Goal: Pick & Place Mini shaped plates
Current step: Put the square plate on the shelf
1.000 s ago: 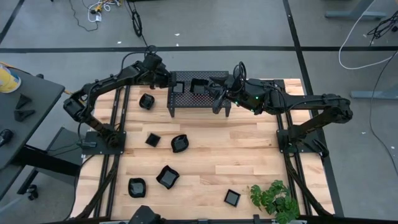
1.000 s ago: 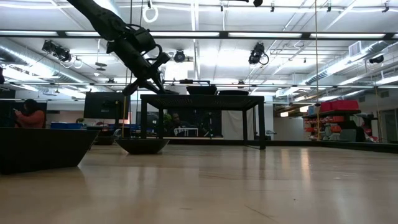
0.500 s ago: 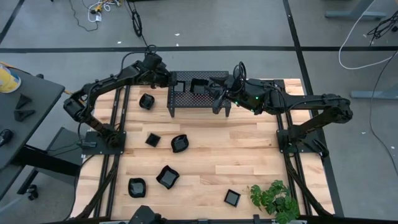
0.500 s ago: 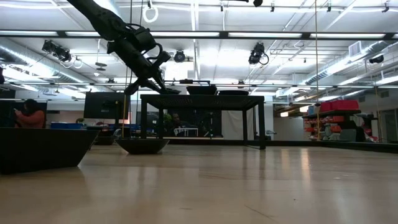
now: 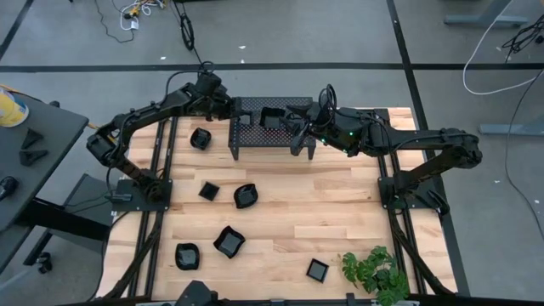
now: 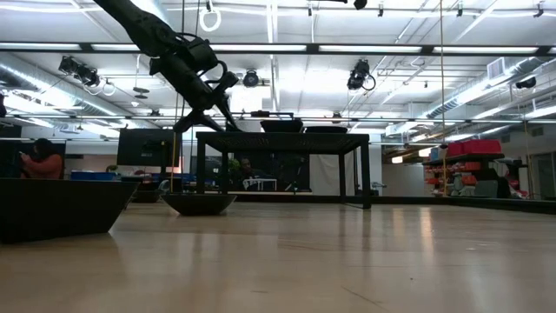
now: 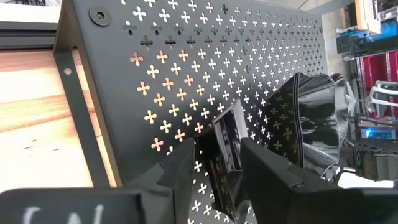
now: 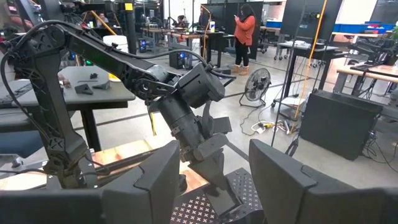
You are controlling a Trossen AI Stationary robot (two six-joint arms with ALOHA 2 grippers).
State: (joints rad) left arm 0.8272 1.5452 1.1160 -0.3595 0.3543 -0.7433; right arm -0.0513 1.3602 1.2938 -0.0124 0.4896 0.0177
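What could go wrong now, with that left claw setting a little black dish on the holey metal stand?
1. The left gripper is parting its fingers around a small square plate that stands tilted on the perforated stand; it might tip or slide instead of settling flat.
2. A glossy plate sits right beside it, so a falling dish could knock it.
3. The right gripper hovers over the same stand, so the arms could bump.

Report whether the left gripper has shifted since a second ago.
No. The left gripper sits at the same spot by the black perforated-metal stand's left end in the low view; only its fingers look slightly wider.
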